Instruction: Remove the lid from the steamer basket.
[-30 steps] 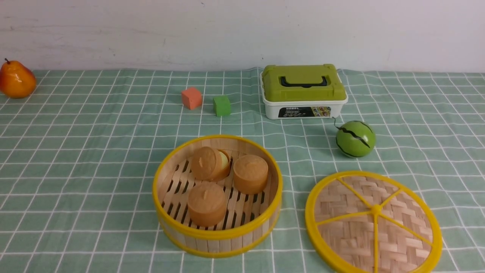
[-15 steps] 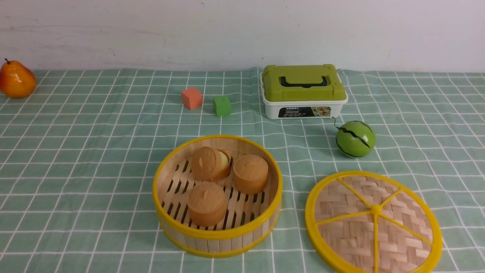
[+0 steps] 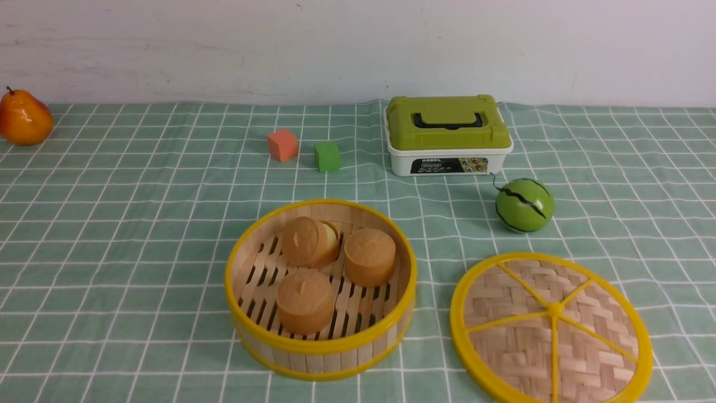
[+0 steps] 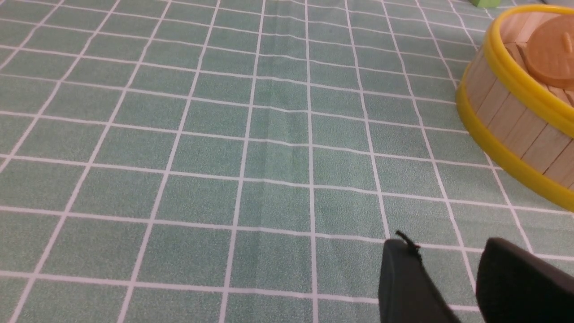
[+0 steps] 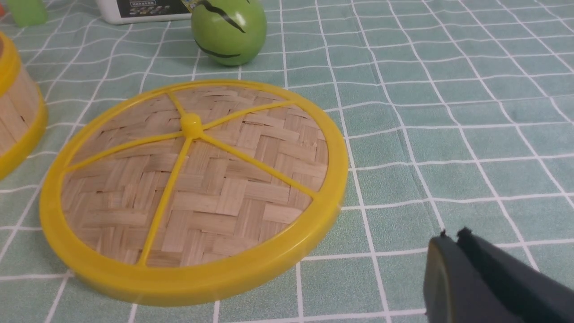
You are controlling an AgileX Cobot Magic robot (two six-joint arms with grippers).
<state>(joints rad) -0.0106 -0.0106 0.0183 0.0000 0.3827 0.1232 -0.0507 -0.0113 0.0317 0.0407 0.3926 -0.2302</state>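
The desk (image 3: 140, 252) is being covered by a green cloth with a white grid, and all the objects are being carried on it. The lid (image 3: 503, 336) (woven bamboo, with a yellow rim and spokes) is being borne flat on the cloth, to the right of the steamer basket and apart from it. The steamer basket (image 3: 316, 358) is being left uncovered near the middle, and three small brown steamer pots (image 3: 305, 302) are being held inside it; one (the far left one) is being shown with its cap tilted and something pale exposed. Behind, a white box with a green lid (image 3: 450, 129) is being kept upright near the wall. The orange pear (image 3: 26, 117) is being seated at the far left, while the striped green ball (image 3: 524, 205) is being placed between box and lid. Two small blocks, one red (image 3: 283, 145) and one green (image 3: 327, 156), are being set side by side beyond the basket. The left claw (image 4: 444, 264) is being held spread, with nothing gripped; the right claw (image 5: 455, 244) is being kept pressed together, clear of the lid.
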